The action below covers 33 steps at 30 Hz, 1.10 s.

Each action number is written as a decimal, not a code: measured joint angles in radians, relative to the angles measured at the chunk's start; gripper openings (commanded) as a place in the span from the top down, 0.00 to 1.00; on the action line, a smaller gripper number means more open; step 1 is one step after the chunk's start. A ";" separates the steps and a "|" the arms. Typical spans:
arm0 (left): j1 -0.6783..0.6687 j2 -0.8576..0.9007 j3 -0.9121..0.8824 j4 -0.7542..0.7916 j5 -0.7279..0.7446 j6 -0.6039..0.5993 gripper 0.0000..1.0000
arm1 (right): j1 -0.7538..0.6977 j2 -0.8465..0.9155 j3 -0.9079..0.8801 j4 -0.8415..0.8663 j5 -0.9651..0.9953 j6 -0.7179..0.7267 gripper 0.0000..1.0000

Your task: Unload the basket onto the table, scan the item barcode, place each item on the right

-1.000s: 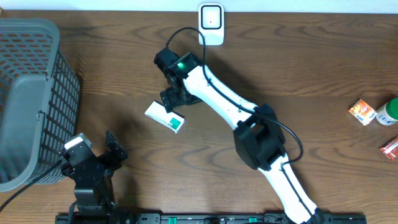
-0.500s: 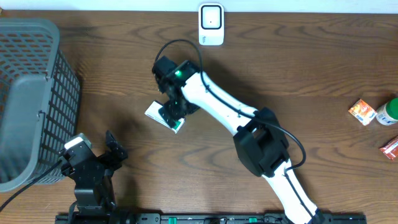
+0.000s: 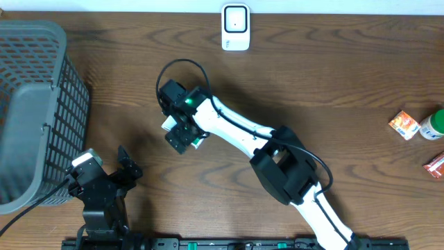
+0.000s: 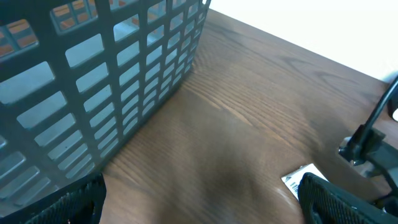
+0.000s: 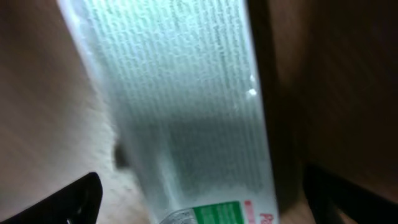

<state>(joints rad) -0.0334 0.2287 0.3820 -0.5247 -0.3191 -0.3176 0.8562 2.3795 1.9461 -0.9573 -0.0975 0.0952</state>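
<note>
The white box (image 5: 186, 93) is seen on the worktop (image 3: 347, 83) between the widely spread right fingers (image 5: 62, 200), ungrasped; the left fingers (image 4: 56, 200) are spread, empty.

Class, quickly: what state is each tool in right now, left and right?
Left tool: open, holding nothing.
Right tool: open around the white box, not gripping it.

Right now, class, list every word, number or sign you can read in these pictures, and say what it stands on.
Nothing reads clearly.
White box: fine print, green band and red lettering, all blurred.
Orange packet: print too small.
White scanner: no legible marking.
</note>
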 measured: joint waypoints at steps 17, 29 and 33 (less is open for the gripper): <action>0.000 0.000 0.000 0.000 0.000 0.000 0.02 | -0.010 -0.031 -0.076 0.085 0.019 0.003 0.56; 0.000 0.000 0.000 0.000 0.000 0.000 0.01 | -0.095 -0.009 0.003 -0.068 -0.209 0.006 0.66; 0.000 0.000 0.000 0.000 0.000 0.000 0.01 | -0.167 -0.008 0.076 -0.194 -0.315 -0.037 0.67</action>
<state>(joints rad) -0.0334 0.2287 0.3820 -0.5243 -0.3191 -0.3176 0.6895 2.3718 2.0216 -1.1511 -0.4129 0.0582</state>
